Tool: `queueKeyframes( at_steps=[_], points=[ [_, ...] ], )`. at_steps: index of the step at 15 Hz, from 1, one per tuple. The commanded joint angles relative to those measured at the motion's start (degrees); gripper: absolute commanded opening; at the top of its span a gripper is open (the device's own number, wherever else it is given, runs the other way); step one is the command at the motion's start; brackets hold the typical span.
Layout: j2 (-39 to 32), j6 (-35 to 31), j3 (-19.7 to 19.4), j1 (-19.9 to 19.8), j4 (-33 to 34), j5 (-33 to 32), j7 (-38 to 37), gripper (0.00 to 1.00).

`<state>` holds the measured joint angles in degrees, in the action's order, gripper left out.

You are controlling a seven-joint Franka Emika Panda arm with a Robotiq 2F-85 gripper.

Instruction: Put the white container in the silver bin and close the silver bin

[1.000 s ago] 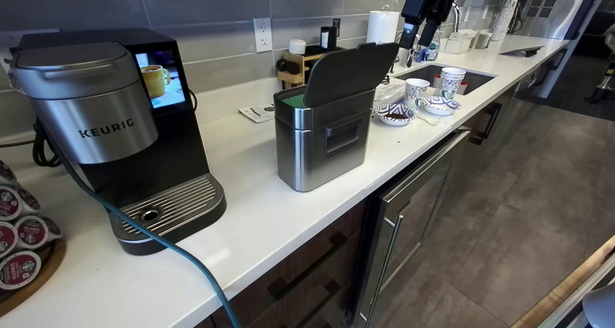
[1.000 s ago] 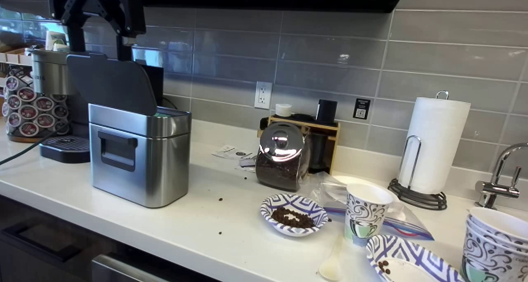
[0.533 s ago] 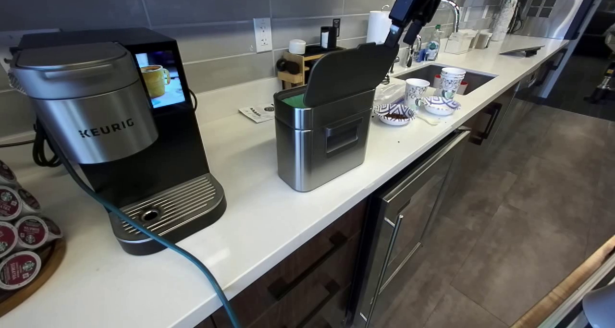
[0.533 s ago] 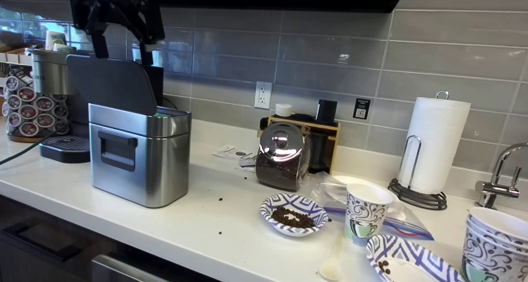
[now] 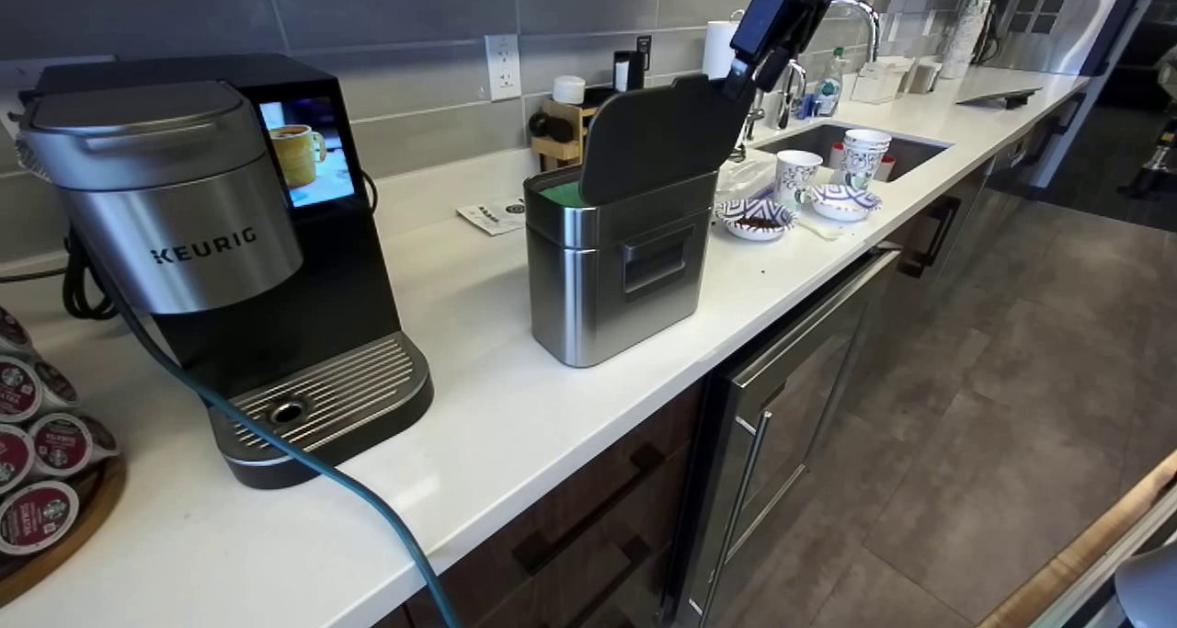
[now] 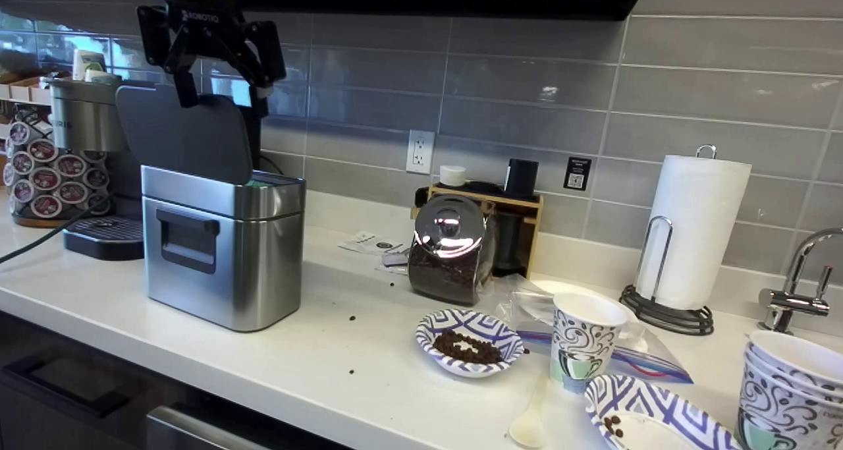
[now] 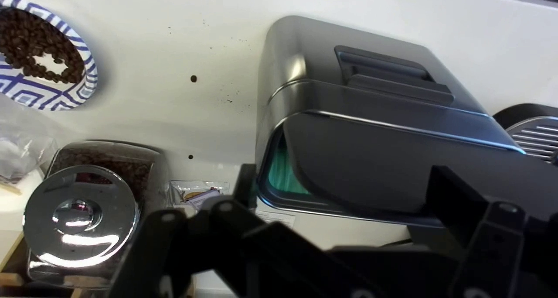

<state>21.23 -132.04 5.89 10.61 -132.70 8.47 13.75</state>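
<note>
The silver bin [image 6: 227, 252] stands on the table [image 6: 316, 351], long axis along its front edge. Our fingers [image 6: 187, 89] are spread above, 1 overlapping the raised lid [image 6: 191, 137] (whether touching, we cannot tell); closing, we judge, means pushing wallward. We see white containers.

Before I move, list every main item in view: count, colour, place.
Counter: 1, white, along wall
Silver bin: 1, steel, dark grey lid raised, on counter
Coffee machine: 1, black and silver, beside bin
Coffee pods: many, red and white, past machine
Wooden rack: 1, tan, against wall
Jar: 1, dark and chrome, before rack
Tub: 1, white, atop rack
Bowls: 2, blue and white, near sink
Patterned cups: one plus a stack, white, near sink
Plastic bag: 1, clear, behind cups
Towel roll: 1, white, near wall
Cable: 1, teal, crossing machine
Gripper: 1, black, at lid, jaws apart
</note>
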Motion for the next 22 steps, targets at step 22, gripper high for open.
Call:
queueKeyframes(
  at_steps=[22],
  points=[
    [-10.04, 3.27, -2.43, 2.90, 13.24, 15.20, 8.91, 1.00]
  ],
)
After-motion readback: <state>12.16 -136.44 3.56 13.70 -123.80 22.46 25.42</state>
